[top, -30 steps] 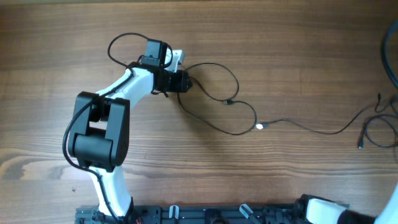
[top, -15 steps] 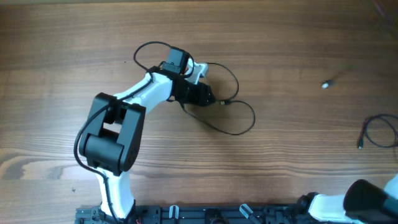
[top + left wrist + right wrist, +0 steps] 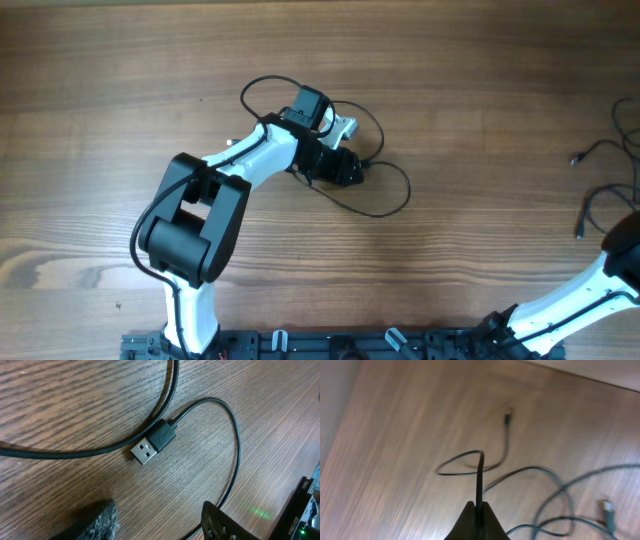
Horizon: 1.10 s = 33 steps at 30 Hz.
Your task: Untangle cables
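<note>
Top-down overhead, wrist cams close, sharing cables [image 3: 159, 439]

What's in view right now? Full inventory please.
table: one, brown wood, under everything
centre cable: one, black, looped by the left gripper
USB plug: one, black with silver tip, flat on the table ahead of the left gripper
held cable: one, black, hanging from the right gripper
loose cables: at least one more, dark, near the right edge; exact count unclear
left arm: one, white and black, over the table centre
right arm: one, white, bottom right corner
left gripper: one, black, open, holding nothing
right gripper: one, black, shut on the held cable
</note>
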{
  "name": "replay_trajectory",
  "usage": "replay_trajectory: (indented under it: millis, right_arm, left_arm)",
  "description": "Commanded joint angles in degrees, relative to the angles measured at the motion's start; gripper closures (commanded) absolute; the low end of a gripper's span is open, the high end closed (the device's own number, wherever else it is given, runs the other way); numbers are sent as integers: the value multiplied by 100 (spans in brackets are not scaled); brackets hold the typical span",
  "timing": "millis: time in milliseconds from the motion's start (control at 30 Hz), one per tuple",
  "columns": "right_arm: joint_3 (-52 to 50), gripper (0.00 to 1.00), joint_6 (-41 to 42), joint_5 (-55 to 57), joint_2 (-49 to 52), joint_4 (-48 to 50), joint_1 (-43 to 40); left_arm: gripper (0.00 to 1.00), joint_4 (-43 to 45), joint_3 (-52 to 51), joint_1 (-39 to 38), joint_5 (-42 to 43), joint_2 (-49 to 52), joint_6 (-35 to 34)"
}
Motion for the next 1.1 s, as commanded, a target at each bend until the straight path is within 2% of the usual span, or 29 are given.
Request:
replay_trajectory:
  millis: [0,100,233,267,300,333,567,767,967,1067]
  right_arm:
    - [138,95,645,909,42,-208,-262]
    - [138,95,931,1062,42,-304,-321]
    - [138,96,920,1073,42,-258,-317]
    - [138,91,922,1071,42,-249,-319]
    - [138,23,911,1019,42,-214,-319]
    - [138,1,850,734,42,-118,-319]
    - [144,0,389,-817,-92,125,-317]
    - [149,0,308,-1058,-1019,197,-280]
    - [142,1,271,-988,-1174,-820,269]
    - [142,0,-621,-905,-1174,-1379,879]
  left_arm:
    - [43,-142,-275,-94,-417,380,-101]
    - [43,-146,-275,-94,-415,380,-101]
    - [42,-140,-275,-94,-400,380,-101]
    - [42,-140,-275,-94,-400,380,-101]
    - [42,-127,-275,-94,-400,380,-98]
    - [42,-116,-275,-94,-400,380,-98]
    - [41,-105,-275,-94,-400,382,-98]
    - [40,-57,-275,-94,-400,382,-98]
    - [38,-15,-275,-94,-400,380,-98]
    - [34,138,-275,-55,-402,354,-74]
